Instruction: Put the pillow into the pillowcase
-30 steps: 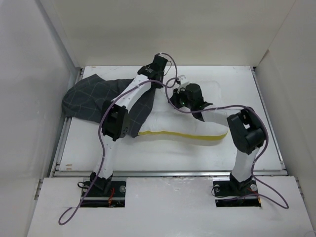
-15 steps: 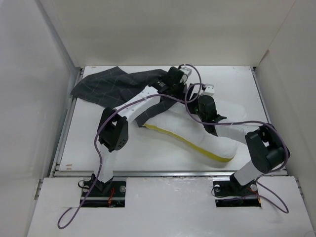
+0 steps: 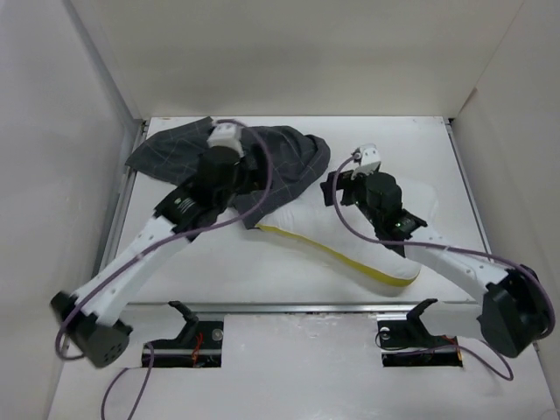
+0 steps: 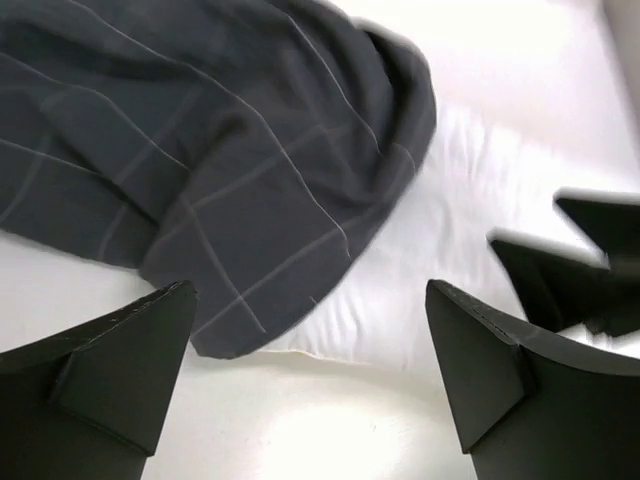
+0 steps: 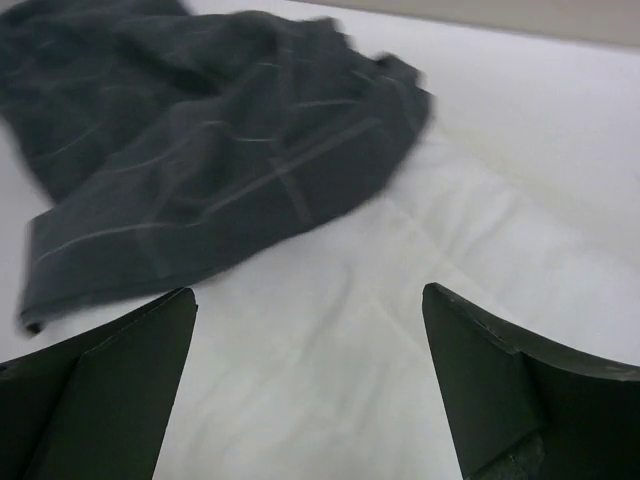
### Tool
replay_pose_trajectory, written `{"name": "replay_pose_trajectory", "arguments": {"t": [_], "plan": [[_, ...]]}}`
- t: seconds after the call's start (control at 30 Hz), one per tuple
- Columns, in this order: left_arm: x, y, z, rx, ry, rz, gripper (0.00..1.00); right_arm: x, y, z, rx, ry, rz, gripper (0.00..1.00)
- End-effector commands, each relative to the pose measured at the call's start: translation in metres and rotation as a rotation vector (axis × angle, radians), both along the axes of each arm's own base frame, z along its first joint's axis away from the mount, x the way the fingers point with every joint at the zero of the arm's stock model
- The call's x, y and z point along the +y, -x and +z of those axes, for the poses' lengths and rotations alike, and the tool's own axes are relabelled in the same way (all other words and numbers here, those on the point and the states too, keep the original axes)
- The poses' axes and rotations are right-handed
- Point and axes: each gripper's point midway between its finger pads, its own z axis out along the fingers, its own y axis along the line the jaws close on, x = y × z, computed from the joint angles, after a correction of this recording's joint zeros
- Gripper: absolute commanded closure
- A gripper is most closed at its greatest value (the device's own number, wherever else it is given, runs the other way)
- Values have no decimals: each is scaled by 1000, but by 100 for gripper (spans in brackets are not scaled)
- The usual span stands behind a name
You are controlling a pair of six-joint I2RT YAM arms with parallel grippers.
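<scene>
The white pillow (image 3: pixel 350 234) lies slanted across the table, its yellow seam (image 3: pixel 337 255) along the near edge. The dark checked pillowcase (image 3: pixel 289 157) is bunched at the back left and lies over the pillow's far left end. My left gripper (image 3: pixel 249 171) hovers above the pillowcase, open and holding nothing. In the left wrist view its jaws (image 4: pixel 308 295) frame the pillowcase (image 4: pixel 250 150) and the pillow (image 4: pixel 440 230). My right gripper (image 3: pixel 331 188) hangs open over the pillow's middle. Its wrist view shows the gripper (image 5: pixel 306 292) above the bare pillow (image 5: pixel 350 330), with the pillowcase (image 5: pixel 200 150) beyond.
White walls close in the table on the left (image 3: pixel 70 131), back and right. A metal rail (image 3: pixel 297 306) runs along the front edge. Purple cables (image 3: pixel 262 175) loop off both arms. The right gripper's dark fingers (image 4: pixel 570 270) show at the right of the left wrist view.
Both grippers have gone from shut to open and let go of the cloth. The left arm has swung back to the left, and the pillowcase now lies draped over the pillow's end.
</scene>
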Motion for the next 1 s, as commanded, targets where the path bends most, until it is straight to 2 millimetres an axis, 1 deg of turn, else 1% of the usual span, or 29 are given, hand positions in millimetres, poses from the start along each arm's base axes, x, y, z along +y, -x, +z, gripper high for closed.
{"name": "replay_pose_trajectory", "arguments": {"t": [0.0,0.03,0.07,0.1,0.13,0.17,0.2,0.27,0.3,0.33,0.37,0.4,0.43,0.47,0.5,0.53,0.57,0.6,0.63,0.67,0.7,0.77,0.8,0.83,0.87,0.9,0.93,0.97], "plan": [[54,24,-33,47,72,228,0,45,44,12,-98,216,352,0],[62,30,-42,69,124,274,0,67,63,8,-103,231,480,0],[66,37,-52,89,136,290,0,73,69,2,-89,259,511,0],[71,45,-54,94,172,292,0,82,72,-5,-79,291,555,0],[76,52,-76,135,153,308,0,89,76,-12,-63,313,597,0],[77,55,-81,151,184,330,0,101,78,-7,-63,323,610,0],[78,58,-91,174,177,342,0,106,80,-33,12,386,645,0],[83,65,-107,209,173,364,0,118,81,-51,66,456,687,0],[83,66,-112,219,174,371,0,125,79,-52,83,477,705,0],[84,67,-115,227,178,379,0,129,74,-73,127,518,694,0],[84,68,-124,245,167,387,0,130,71,-81,139,543,675,0],[83,67,-123,239,174,386,0,127,59,-83,140,575,619,0],[84,68,-127,248,174,392,0,126,48,-96,147,605,574,0],[83,67,-131,252,169,393,0,124,40,-99,152,611,528,0],[82,66,-130,246,176,392,0,124,35,-100,157,625,509,4],[83,63,-128,238,185,399,0,128,27,-94,138,623,484,11],[83,63,-131,245,177,401,0,128,24,-94,147,606,457,40],[82,61,-134,243,179,400,0,127,19,-92,152,594,411,57],[81,59,-132,237,186,399,0,119,10,-84,144,590,319,96],[80,58,-137,239,173,394,0,117,4,-61,102,533,256,100],[79,57,-144,243,159,390,0,115,4,-50,87,507,236,100],[71,48,-142,214,172,358,0,112,3,-26,60,441,242,100],[70,47,-154,228,157,360,0,109,7,-6,43,393,252,100],[64,38,-151,194,177,347,0,113,9,8,24,356,267,100],[60,35,-154,184,168,323,0,111,9,19,14,333,282,100],[53,31,-152,173,178,293,0,106,8,25,17,323,270,100],[50,27,-161,174,159,285,0,106,9,31,13,310,266,100],[44,17,-154,134,182,272,0,106,9,34,14,310,266,100]]}}
